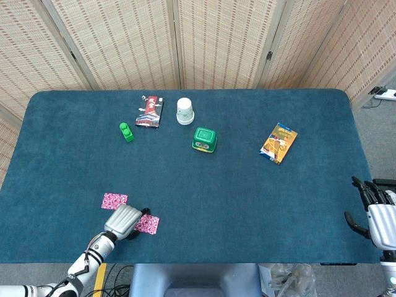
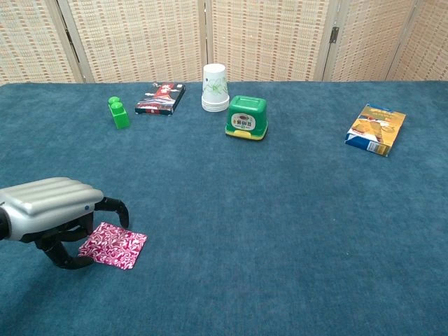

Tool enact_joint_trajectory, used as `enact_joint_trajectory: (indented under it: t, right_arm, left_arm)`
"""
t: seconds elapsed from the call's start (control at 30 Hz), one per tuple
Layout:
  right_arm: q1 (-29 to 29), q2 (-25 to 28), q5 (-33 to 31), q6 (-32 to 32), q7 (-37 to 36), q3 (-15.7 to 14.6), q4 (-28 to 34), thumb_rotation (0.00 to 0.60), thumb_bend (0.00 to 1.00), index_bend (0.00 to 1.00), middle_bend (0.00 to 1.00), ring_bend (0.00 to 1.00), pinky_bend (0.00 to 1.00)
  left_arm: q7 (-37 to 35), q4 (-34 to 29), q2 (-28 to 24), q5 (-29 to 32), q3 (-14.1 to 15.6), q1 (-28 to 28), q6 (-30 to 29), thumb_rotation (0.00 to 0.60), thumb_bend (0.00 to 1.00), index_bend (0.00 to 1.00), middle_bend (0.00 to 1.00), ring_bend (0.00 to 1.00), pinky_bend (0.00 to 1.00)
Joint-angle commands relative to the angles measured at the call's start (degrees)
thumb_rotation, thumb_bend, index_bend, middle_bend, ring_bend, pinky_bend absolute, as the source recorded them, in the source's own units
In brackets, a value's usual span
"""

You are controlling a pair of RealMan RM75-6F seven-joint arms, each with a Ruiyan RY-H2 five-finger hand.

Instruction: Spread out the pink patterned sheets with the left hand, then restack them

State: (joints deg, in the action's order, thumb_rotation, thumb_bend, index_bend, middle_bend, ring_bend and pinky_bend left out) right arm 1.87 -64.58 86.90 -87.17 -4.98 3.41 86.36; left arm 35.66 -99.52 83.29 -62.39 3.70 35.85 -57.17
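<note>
No legible text; print on boxes (image 2: 376, 129) too small.

Left hand (image 2: 52, 217) curled over the near edge of a pink patterned sheet (image 2: 114, 245) on blue table (image 2: 280, 224)

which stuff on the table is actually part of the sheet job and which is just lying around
Part of the job:
- pink patterned sheet, lying apart
- second pink sheet, at the fingertips of the left hand

Just lying about:
- green block
- red and black packet
- paper cup
- green box
- orange snack packet
- right hand, idle at the table edge
</note>
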Motion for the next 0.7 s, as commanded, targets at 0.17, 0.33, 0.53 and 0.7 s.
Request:
enact_joint_trajectory:
  t: [0.17,0.33,0.53,0.7]
  right_arm:
    - [0.0,0.0,0.1,-0.1,0.0,0.0,0.1,0.600,0.38,0.06,0.24,0.13,0.19]
    - [-0.1,0.2,0.3,-0.3,0.0,0.0,0.1,0.600,0.39,0.06,0.24,0.13,0.19]
    - [-0.1,0.1,0.4,-0.4,-0.1,-0.1,0.1,0.600,0.38,0.06,0.24,0.13,0.19]
    - [-0.2,0.1,0.5,-0.6,0.0,-0.1,0.2,0.600,0.39,0.06,0.24,0.13,0.19]
  left_arm:
    - [-0.7,-2.1,-1.9,-0.2,-0.7,0.1,-0.6,0.600,0.32,0.26,0.97,0.93,1.00]
    - [-2.9,-0.4,-3.1,1.3,-3.8,-0.1,-2.4,0.600,0.32,0.26,0.97,0.93,1.00]
    - [-4.0,5.3,-2.6,5.0,-5.5,0.3,-1.3,0.600,0.32,0.27,0.97,0.93,1.00]
    - [-4.7,8.6,-2.4,7.1,-5.2,0.3,0.4,0.600,0.32,0.28,0.97,0.93,1.00]
